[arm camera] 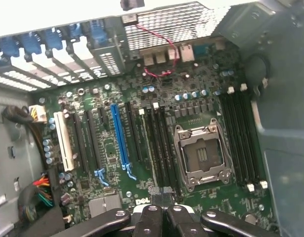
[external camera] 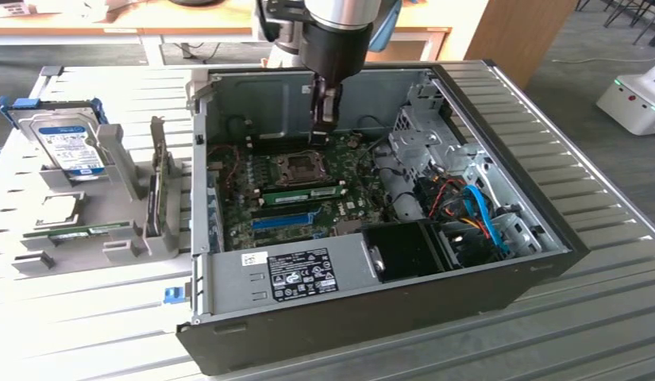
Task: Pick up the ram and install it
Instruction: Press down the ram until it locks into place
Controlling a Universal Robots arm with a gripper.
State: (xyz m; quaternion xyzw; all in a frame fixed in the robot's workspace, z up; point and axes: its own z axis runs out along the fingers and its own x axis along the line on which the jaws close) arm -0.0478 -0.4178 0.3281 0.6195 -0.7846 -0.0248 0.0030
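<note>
1. Slatted metal table carries the open computer case.
2. Gripper is clenched, empty, above the memory slots beside the CPU socket.
3. Ram sits seated in the motherboard.
4. Pressing evenly along its top edge, straight down, would likely lock it.

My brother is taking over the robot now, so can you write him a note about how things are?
Gripper: shut, nothing seen in it, hanging inside the computer case just behind the CPU socket.
Ram: a green stick stands in a motherboard slot in front of the socket. Another green stick lies in the grey holder outside the case.
Done: one stick looks installed.
Left: can't tell if it is fully clicked in.
</note>
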